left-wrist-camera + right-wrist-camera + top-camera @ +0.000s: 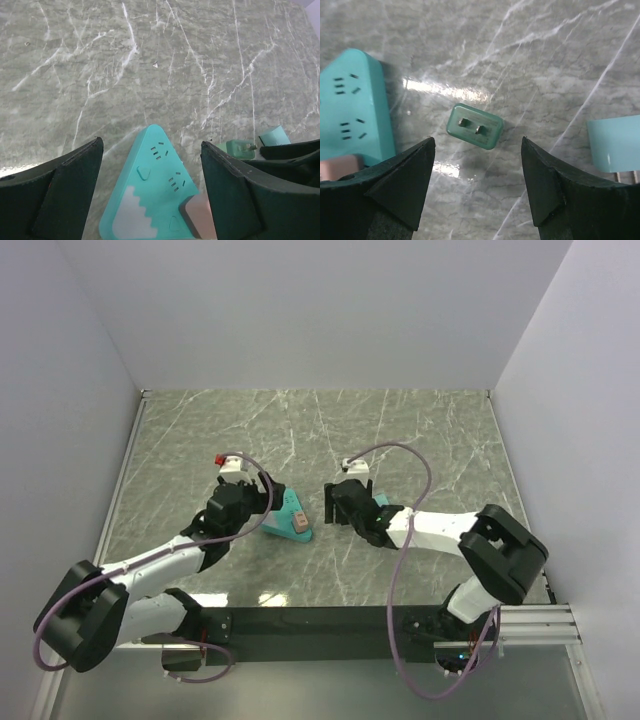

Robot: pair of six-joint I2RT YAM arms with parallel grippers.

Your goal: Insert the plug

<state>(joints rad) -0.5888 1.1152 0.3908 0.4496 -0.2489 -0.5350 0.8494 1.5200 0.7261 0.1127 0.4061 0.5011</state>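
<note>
A teal triangular socket block (155,190) with a pink corner lies flat on the marble table (300,430), also seen in the top view as the block (292,520). My left gripper (151,145) is open and is held well above the block, not around it. A small dark-green plug (474,126) stands on the table with its two prongs pointing up. My right gripper (477,142) hangs open just short of it, nothing between its fingers. The left wrist view shows the same plug (237,148) to the right of the block.
A second, pale teal plug (615,145) lies to the right of the green one, its prongs toward me. In the top view both grippers, left (255,508) and right (347,505), face each other mid-table. White walls close three sides.
</note>
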